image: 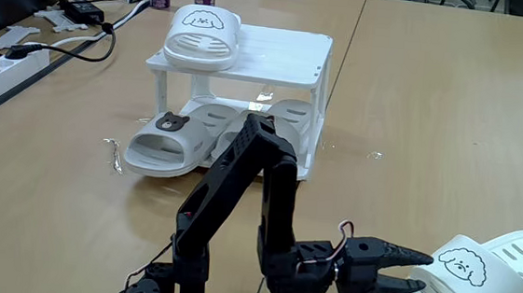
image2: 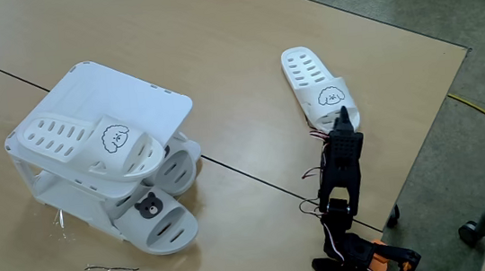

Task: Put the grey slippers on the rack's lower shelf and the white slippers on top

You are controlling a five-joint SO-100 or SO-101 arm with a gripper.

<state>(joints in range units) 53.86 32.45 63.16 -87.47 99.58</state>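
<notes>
— Two grey rubber slide slippers with brown bear faces are seen on the lower slotted shelf of the small white plastic two-tier rack, at the left of a fixed view. What is carried on the top tier?

— One white rubber slipper with an outlined puppy face is laid on the upper shelf, on its left part in that view. The same slipper is seen on the rack in the other fixed view, with the grey pair poking out from beneath it.

— And further right?

— The wooden table is crossed by the black arm, which is bent down low near the front edge. At its end the black two-finger tool is held with its jaws parted, one fingertip above and one below the strap edge of the second white puppy-face slipper.

— Is that slipper gripped?

— It cannot be told whether the fingers are touching it; the jaws are seen spread, not clenched. The slipper is lying flat on the table, well apart from the rack. In the other fixed view the tool is seen at the strap end of this slipper.
</notes>
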